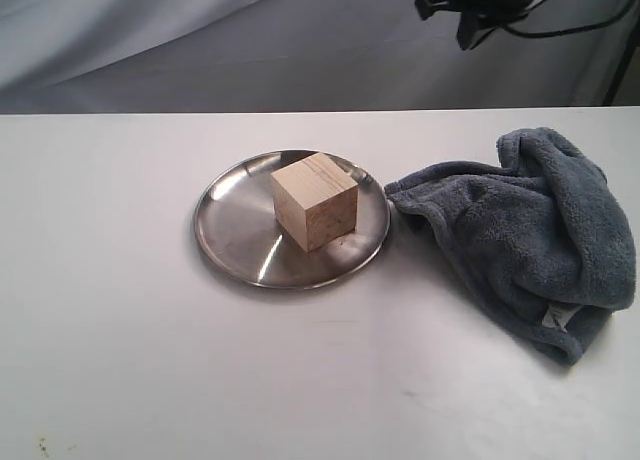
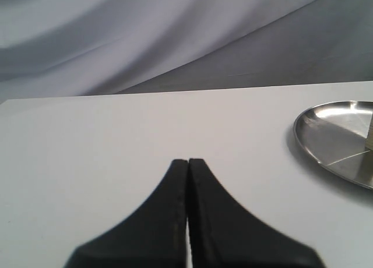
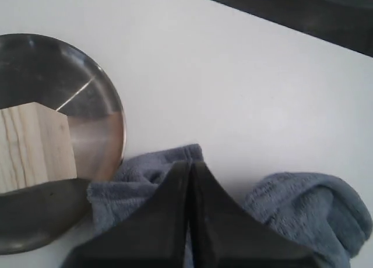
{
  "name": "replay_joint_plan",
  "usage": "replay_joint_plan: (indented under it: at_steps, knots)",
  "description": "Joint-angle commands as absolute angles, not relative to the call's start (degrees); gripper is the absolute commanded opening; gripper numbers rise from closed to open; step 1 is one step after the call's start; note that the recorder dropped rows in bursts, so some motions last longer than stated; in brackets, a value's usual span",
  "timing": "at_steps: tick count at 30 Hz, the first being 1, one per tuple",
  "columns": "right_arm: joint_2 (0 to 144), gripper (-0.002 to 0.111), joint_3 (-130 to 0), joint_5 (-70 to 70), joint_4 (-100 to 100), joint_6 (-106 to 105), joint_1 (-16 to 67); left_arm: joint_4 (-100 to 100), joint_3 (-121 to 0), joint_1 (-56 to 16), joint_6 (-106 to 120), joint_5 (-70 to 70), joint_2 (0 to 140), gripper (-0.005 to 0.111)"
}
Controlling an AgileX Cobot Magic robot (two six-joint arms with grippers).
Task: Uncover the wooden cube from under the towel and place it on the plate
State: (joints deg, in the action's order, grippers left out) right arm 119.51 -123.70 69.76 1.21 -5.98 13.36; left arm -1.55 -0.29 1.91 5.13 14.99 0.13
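wooden cube (image 1: 315,214) sits on the plate (image 1: 235,230); towel (image 1: 540,230) bunched on the bench (image 1: 120,360) just beside the rim. right end effector (image 3: 188,165) clenched, empty, above the towel; left end effector (image 2: 187,163) clenched too. looks done imo: lift both arms straight up, w/o snagging fleece or nudging the plate.

Premises: lab-type test bench, not domestic. Evidence: plain white tabletop (image 1: 120,360), grey draped cloth backdrop (image 1: 150,40) behind it.
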Motion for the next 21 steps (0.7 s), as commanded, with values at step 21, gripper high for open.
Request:
replay_joint_plan:
  at_steps: [21]
  knots:
    - [82.81,0.0,-74.75,47.22,2.19,-6.7,-4.73,-2.03,0.0,2.01,5.19,14.87,0.0,0.0]
